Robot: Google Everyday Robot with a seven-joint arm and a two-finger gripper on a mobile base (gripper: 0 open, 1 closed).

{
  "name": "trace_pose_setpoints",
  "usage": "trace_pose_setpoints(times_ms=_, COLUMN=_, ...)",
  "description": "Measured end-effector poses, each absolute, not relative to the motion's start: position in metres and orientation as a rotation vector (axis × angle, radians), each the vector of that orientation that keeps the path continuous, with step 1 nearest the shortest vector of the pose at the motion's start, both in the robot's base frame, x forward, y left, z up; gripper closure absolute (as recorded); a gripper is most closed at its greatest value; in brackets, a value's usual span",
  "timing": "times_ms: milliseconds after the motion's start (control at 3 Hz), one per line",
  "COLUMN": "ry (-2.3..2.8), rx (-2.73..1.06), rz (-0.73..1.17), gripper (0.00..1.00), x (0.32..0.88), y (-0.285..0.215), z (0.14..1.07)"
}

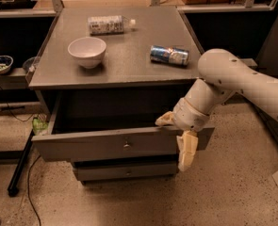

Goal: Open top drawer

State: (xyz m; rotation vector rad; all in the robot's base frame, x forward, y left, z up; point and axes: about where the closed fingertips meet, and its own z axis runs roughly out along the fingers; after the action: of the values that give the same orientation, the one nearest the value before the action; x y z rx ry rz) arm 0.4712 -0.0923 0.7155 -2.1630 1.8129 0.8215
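Note:
The top drawer [105, 145] is a wide grey drawer with a small round metal knob [126, 145] at the centre of its front. It stands pulled well out of the grey cabinet, with its dark inside showing. My gripper [176, 138] is at the right end of the drawer front. One cream finger [165, 119] lies over the top edge, inside the drawer. The other finger [186, 149] hangs down in front of the drawer face. The fingers are spread apart and straddle the front panel.
On the cabinet top [129, 65] stand a white bowl [86, 51], a lying plastic bottle [108, 24] and a lying can [169, 55]. A slimmer drawer [124, 172] sits below. A black pole [20, 166] leans at the left. The speckled floor [233, 187] lies at the right.

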Motion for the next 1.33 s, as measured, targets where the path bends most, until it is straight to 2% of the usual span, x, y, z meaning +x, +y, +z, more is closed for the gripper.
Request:
trace_pose_setpoints(times_ms=667, ry=1.908, rx=-2.184, rz=0.657, gripper=0.00, x=0.489, y=-0.089, z=0.717)
trace_pose_setpoints(times_ms=1000, ry=1.909, rx=-2.184, rz=0.657, gripper=0.00, x=0.489, y=-0.089, z=0.717)
trace_pose_setpoints(times_ms=1333, ry=1.971, rx=-2.225, rz=0.723, gripper=0.00, x=0.492, y=-0.076, z=0.679)
